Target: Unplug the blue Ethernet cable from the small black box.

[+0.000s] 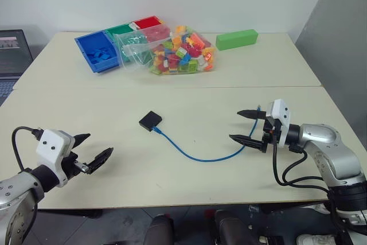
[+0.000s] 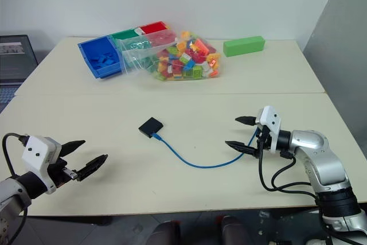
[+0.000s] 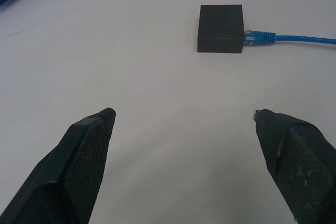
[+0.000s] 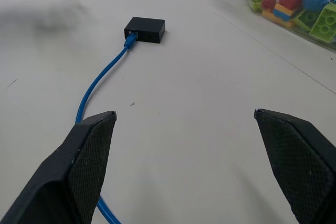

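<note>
- Small black box point(image 1: 150, 120) flat on the tabletop point(image 1: 189, 93), near the middle, between the two arms and a little beyond both.
- Blue cable point(image 1: 198, 157) plugged into the box's near-right edge; plug point(image 3: 257, 36) seated, not yet pulled.
- From the plug, cable runs toward the robot's right, sags in a shallow curve, then climbs to end by the right gripper point(image 1: 250, 125).
- Right gripper wide apart, empty, pointing left along the cable's run; cable passes just beside its lower finger point(image 4: 79, 174).
- Left gripper point(image 1: 92, 150) likewise wide apart, empty, aimed straight at the box, bare tabletop in between.
- Judged: left well placed to pin the box, right nearer the cable; pull wanted along the plug's axis, away from the box.
</note>
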Tool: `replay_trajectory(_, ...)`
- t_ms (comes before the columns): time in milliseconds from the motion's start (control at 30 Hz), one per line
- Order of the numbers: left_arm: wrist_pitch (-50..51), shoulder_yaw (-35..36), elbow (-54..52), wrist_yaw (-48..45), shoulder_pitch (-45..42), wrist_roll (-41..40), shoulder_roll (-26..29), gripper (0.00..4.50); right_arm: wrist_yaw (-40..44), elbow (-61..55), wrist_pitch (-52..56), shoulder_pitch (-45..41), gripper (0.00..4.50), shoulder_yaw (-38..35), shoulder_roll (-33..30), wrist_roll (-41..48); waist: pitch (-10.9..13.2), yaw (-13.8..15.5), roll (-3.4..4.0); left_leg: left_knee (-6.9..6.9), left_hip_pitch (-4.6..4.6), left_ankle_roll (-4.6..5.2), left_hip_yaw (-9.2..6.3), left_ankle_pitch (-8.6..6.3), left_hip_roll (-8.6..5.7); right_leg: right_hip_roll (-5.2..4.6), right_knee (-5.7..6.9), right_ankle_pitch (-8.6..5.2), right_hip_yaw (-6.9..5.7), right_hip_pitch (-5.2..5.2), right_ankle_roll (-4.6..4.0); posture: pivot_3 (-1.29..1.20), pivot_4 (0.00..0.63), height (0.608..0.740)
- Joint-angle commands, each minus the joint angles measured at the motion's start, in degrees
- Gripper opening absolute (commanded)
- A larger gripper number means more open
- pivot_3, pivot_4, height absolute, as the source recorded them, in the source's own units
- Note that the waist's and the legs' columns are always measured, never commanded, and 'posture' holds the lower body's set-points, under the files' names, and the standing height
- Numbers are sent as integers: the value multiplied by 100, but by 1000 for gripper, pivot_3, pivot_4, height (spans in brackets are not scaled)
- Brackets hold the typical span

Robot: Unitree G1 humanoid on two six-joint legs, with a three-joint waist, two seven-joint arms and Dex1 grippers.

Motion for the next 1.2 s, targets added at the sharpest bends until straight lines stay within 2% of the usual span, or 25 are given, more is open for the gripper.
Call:
replay_trajectory(33,-123,117,-152,-21,-77,-29,-18,4500,-23,-169,-12,-73,4460,-103,9,52,0,1,0,0,0,0,0,0,0,0,0,0,0,0,0,0,150,740)
replay_trajectory(633,-160,77,-139,-21,-81,79,-114,4500,-337,-434,415,-19,4460,-27,114,62,0,4,0,0,0,0,0,0,0,0,0,0,1,0,0,0,150,740)
replay_trajectory(1200,150,135,-1,-358,-203,-50,151,4500,-1063,-1251,1048,538,4460,-252,346,345,0,3,0,0,-1,0,0,0,0,0,0,0,0,-1,0,0,150,740)
